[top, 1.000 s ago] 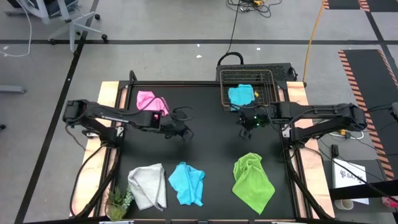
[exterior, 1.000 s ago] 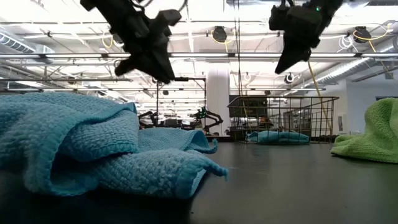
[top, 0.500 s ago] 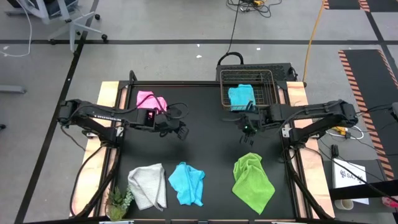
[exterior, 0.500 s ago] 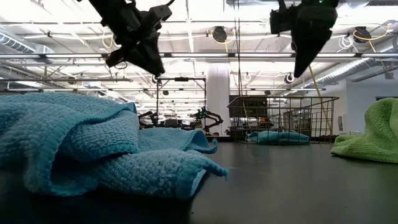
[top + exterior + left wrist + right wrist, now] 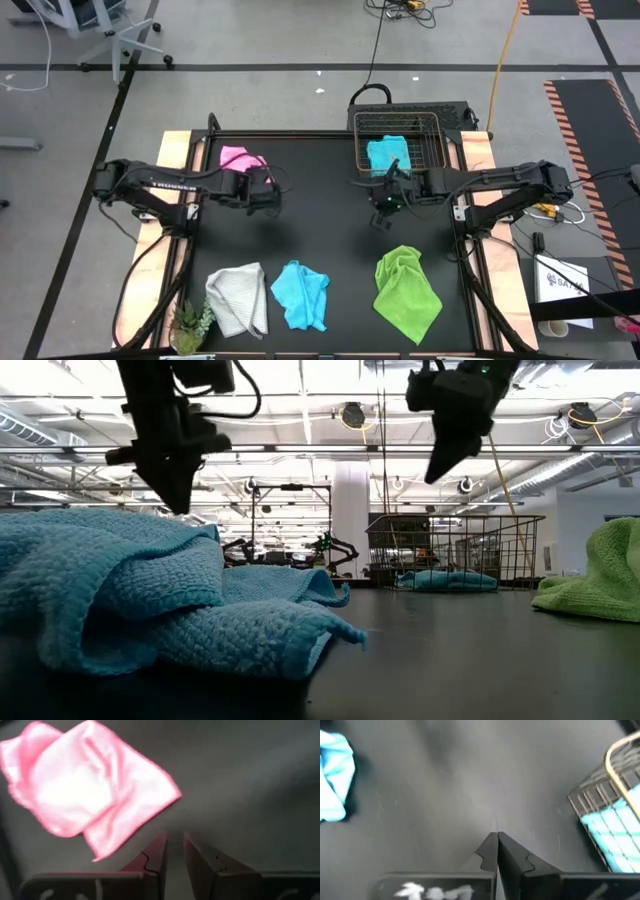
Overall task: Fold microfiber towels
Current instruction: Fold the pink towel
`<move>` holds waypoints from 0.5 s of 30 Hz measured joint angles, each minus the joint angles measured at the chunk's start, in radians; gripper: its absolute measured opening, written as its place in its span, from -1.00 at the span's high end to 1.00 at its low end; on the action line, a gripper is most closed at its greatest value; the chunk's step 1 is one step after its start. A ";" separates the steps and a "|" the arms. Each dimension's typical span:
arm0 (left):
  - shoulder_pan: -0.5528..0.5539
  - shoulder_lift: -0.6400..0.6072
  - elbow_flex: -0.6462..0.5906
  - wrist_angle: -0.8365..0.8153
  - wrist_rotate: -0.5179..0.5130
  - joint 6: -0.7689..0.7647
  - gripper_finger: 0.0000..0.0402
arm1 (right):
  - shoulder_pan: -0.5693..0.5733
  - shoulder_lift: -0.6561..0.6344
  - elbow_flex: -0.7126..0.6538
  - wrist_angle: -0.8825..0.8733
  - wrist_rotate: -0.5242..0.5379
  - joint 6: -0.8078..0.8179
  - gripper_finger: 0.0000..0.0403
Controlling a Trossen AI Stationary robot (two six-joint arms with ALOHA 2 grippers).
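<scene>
left gripper [image 5: 268, 203]: centre-left, slightly parted, empty, just beside pink towel [image 5: 240, 160] | right gripper [image 5: 380, 215]: centre-right, clenched, empty | blue towel [image 5: 387, 154]: in wire basket [image 5: 432, 124], upper centre

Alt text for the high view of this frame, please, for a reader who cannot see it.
Seen from above, two dark arms hang over a black table, the left gripper beside a pink towel, the right gripper, shut, before a wire basket holding a blue towel. White-grey, blue and lime green towels lie crumpled along the near edge.
</scene>
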 joint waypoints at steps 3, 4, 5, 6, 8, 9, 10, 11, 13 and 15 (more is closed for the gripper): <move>0.024 0.000 0.000 -0.014 0.012 0.039 0.67 | -0.010 0.000 0.000 0.023 0.000 -0.010 1.00; 0.029 0.000 0.000 -0.014 0.023 0.052 0.67 | -0.012 0.000 0.000 0.023 0.000 -0.014 1.00; 0.032 0.000 0.000 -0.014 0.033 0.066 0.67 | -0.013 0.000 0.000 0.021 0.000 -0.017 1.00; 0.032 0.000 0.000 -0.016 0.038 0.075 0.67 | -0.015 0.000 -0.001 0.021 0.000 -0.020 1.00; 0.029 0.000 0.000 -0.031 0.047 0.084 0.67 | -0.018 0.000 -0.001 0.021 0.000 -0.020 1.00; 0.027 0.001 0.000 -0.047 0.049 0.083 0.67 | -0.018 0.000 -0.001 0.021 0.000 -0.021 1.00; 0.025 0.001 -0.006 -0.055 0.049 0.079 0.67 | -0.018 0.000 -0.001 0.021 0.000 -0.025 1.00; 0.021 0.000 -0.017 -0.055 0.049 0.073 0.67 | -0.018 0.000 -0.001 0.021 0.000 -0.031 1.00; 0.021 0.001 -0.053 -0.051 0.057 0.040 0.67 | -0.018 0.000 -0.001 0.021 0.000 -0.039 1.00; 0.021 0.001 -0.100 -0.035 0.092 0.014 0.67 | -0.018 0.000 -0.001 0.021 0.000 -0.044 1.00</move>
